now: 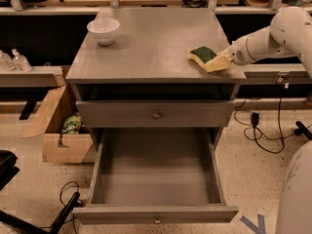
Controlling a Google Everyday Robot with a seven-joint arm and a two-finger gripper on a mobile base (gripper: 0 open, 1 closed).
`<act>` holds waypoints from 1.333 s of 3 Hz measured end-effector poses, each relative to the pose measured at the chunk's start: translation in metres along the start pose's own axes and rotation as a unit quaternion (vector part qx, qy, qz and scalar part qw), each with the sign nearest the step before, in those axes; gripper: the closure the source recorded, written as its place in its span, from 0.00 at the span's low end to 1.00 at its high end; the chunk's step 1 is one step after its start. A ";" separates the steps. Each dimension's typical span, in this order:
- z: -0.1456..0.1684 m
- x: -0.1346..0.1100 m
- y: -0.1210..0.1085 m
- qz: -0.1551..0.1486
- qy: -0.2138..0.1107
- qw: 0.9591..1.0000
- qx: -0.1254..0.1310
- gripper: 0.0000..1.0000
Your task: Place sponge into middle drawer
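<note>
The sponge (204, 55), dark green on pale yellow foam, lies on the grey cabinet top (151, 43) near its right front corner. My gripper (218, 62) reaches in from the right on a white arm (273, 35) and is at the sponge's right edge, touching it at table height. The middle drawer (156, 172) is pulled fully out below, its grey tray empty and its knob (156, 221) at the front. The alike drawer above it (156, 113) is closed.
A white bowl (103, 30) stands at the back left of the cabinet top. A cardboard box (61, 128) sits on the floor left of the cabinet. Cables (263, 130) lie on the floor at the right. A white robot part (297, 194) fills the lower right corner.
</note>
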State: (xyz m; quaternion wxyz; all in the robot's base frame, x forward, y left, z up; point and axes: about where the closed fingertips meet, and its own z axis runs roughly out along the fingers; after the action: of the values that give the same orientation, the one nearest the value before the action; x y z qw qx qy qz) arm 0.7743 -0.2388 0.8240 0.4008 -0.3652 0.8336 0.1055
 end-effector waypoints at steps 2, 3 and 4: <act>0.000 0.000 0.000 0.000 0.000 1.000 0.000 1.00; 0.000 0.000 0.000 0.000 0.000 1.000 0.000 0.80; 0.000 0.000 0.000 0.000 0.000 1.000 0.000 0.59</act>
State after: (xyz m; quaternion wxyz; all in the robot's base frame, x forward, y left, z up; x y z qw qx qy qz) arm 0.7743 -0.2387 0.8239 0.4007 -0.3652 0.8336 0.1056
